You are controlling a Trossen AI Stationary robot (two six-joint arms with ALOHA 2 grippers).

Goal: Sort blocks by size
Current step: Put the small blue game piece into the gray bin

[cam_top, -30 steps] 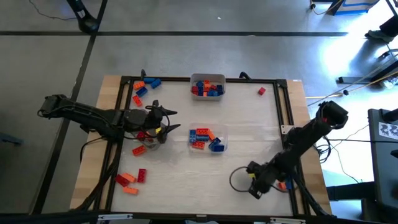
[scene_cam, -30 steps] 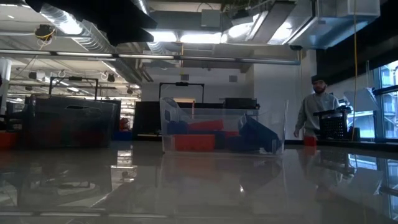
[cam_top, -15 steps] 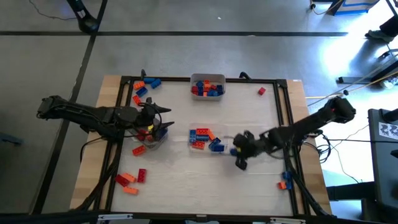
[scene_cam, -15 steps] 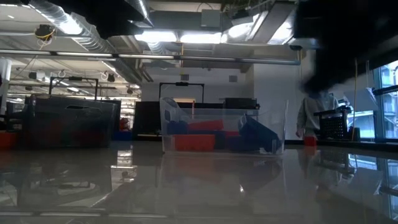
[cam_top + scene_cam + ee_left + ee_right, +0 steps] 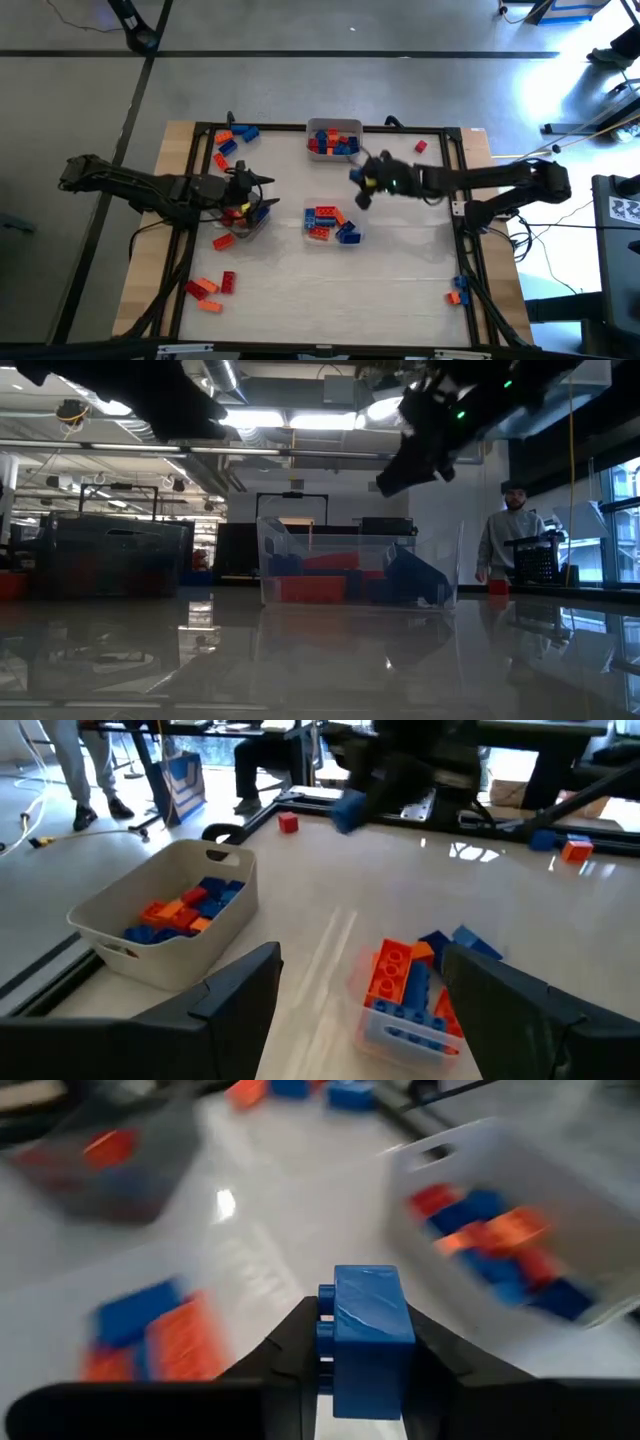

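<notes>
Many small studded plastic blocks lay about the counter (image 5: 400, 280), a pale glossy sheet framed by dark rails on a wooden base. Some sat in a white rounded-corner tray (image 5: 334, 139) of opaque plastic at the far edge, red, orange and blue together. Others filled a clear tray (image 5: 333, 222) near the middle, its thin transparent walls plain in the low view. A third clear tray (image 5: 241, 217) stood under the left hand (image 5: 262, 196), largely covered by it, so its contents could only be made out as red and blue bits.

The left hand hovered just over that tray with its dark fingers (image 5: 235, 995) spread wide and nothing between them. The right hand (image 5: 362, 180) hung above the counter between the white tray and the middle clear tray, closed on a blue block (image 5: 365, 1330); that brick showed a smooth, faintly scuffed face and round studs on one side.

Loose blocks lay outside the trays: an orange and blue cluster (image 5: 233, 139) at the far left corner, red and orange ones (image 5: 211, 286) at the near left, one red brick (image 5: 421, 147) at the far right, and a blue and orange pair (image 5: 457, 291) by the right rail. Motion blurred the right wrist view, leaving the trays there as smears. A person (image 5: 510, 540) stood beyond the counter.
</notes>
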